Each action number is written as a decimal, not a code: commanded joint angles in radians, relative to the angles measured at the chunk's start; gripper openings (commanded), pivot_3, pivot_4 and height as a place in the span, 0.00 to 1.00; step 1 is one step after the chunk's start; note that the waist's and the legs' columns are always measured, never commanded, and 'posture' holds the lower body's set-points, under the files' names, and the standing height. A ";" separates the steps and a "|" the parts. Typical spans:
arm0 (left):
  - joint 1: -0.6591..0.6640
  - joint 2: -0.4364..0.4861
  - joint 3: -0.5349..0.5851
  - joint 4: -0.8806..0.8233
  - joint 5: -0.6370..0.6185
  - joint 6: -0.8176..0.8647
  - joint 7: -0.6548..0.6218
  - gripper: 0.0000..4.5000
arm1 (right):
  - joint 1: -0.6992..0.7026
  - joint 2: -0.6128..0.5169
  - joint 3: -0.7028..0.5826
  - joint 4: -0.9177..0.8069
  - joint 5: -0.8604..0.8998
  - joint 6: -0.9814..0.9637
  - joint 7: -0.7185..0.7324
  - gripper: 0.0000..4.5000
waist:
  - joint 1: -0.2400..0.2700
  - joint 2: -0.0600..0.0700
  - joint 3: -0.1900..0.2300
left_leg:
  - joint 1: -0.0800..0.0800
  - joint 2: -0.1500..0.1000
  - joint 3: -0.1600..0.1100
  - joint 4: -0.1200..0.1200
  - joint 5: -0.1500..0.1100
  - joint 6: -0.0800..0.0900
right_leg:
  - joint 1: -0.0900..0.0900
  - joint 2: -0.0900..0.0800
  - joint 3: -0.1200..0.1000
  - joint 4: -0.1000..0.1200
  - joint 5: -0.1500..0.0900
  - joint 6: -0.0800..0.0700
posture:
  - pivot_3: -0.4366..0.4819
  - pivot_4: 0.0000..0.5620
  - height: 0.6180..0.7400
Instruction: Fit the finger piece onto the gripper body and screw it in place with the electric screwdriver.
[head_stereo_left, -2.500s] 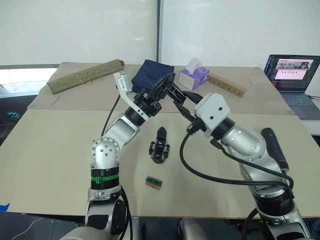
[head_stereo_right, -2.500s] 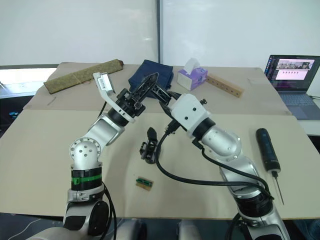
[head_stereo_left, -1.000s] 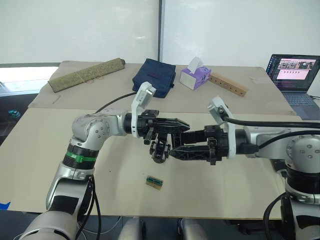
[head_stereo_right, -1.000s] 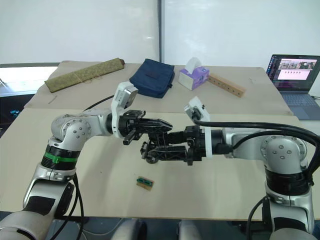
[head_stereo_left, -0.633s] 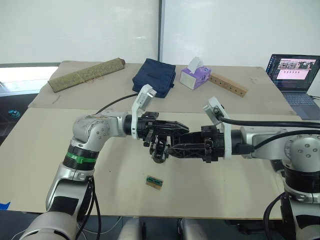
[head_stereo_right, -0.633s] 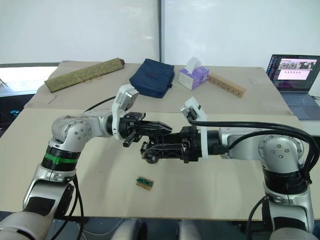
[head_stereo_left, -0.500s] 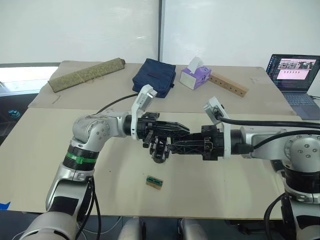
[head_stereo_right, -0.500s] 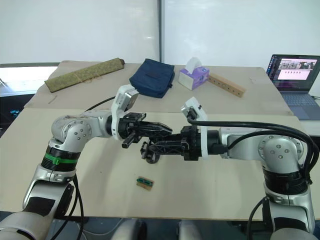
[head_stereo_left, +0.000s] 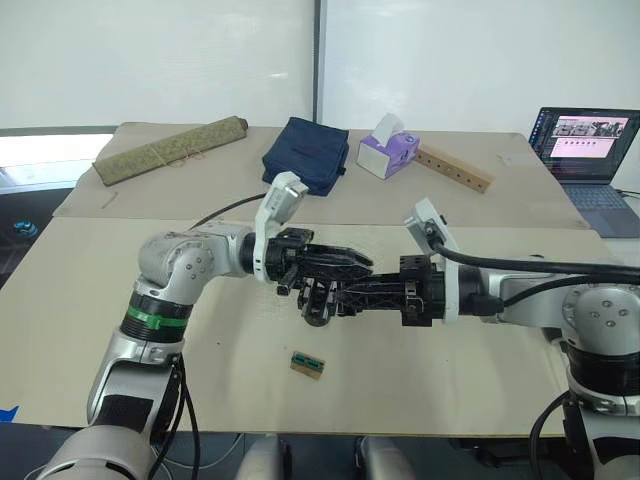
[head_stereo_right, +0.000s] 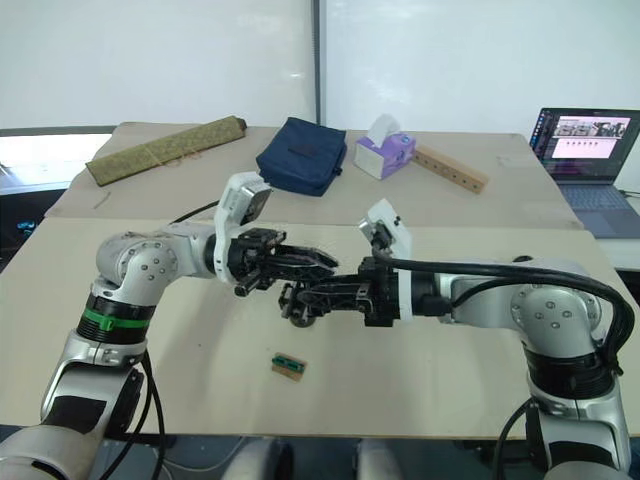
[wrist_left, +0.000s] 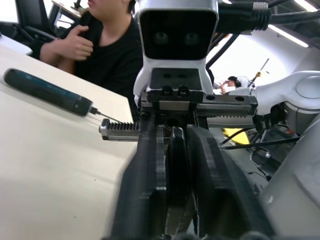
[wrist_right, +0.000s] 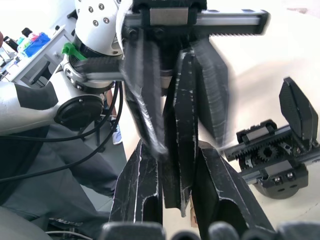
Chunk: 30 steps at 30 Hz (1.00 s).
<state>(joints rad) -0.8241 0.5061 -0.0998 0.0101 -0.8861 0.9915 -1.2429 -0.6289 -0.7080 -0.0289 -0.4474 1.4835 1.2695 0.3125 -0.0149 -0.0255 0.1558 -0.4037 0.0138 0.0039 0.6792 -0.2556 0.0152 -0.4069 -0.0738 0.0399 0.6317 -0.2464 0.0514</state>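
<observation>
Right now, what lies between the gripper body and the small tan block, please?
Nothing: the left eye view shows bare table between the gripper body and the tan block.

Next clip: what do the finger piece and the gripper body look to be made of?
The finger piece: probably hard black plastic with a matte finish. It has no shine, and its edges are scuffed whitish.
The gripper body: apparently the same matte black plastic, with moulded toothed racks and a small gear. The pale grey plates on it could be metal, but that is uncertain.
</observation>
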 joint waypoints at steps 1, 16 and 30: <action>0.017 0.035 0.060 -0.041 0.036 -0.117 -0.037 0.62 | 0.016 -0.022 -0.027 -0.035 -0.044 -0.051 0.057 0.09 | 0.001 0.000 0.000 | 0.000 0.000 0.000 0.000 0.000 0.000 | 0.000 0.000 0.000 0.000 0.000 0.000 | 0.48 0.27 1.00; 0.239 0.212 0.079 0.505 0.547 -1.101 -0.302 1.00 | 0.289 -0.009 -0.040 -0.085 -0.543 -0.535 0.414 0.09 | 0.009 0.000 0.000 | -0.001 0.000 0.001 0.000 0.000 0.000 | 0.000 -0.001 -0.001 -0.001 0.000 0.000 | 0.48 0.27 1.00; 0.193 -0.033 -0.020 0.700 0.707 -1.255 -0.175 1.00 | 0.309 0.154 0.075 0.036 -0.861 -0.906 0.594 0.09 | 0.021 0.000 0.000 | -0.001 -0.001 0.001 0.002 0.000 0.000 | 0.000 -0.001 -0.001 0.000 0.001 0.002 | 0.48 0.27 1.00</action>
<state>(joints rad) -0.6183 0.4758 -0.1148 0.7146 -0.1884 -0.2459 -1.4225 -0.3064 -0.5603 0.0478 -0.3933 0.6281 0.3985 0.8941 0.0057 -0.0256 0.1561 -0.4046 0.0131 0.0051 0.6815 -0.2556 0.0154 -0.4072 -0.0743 0.0386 0.6324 -0.2452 0.0529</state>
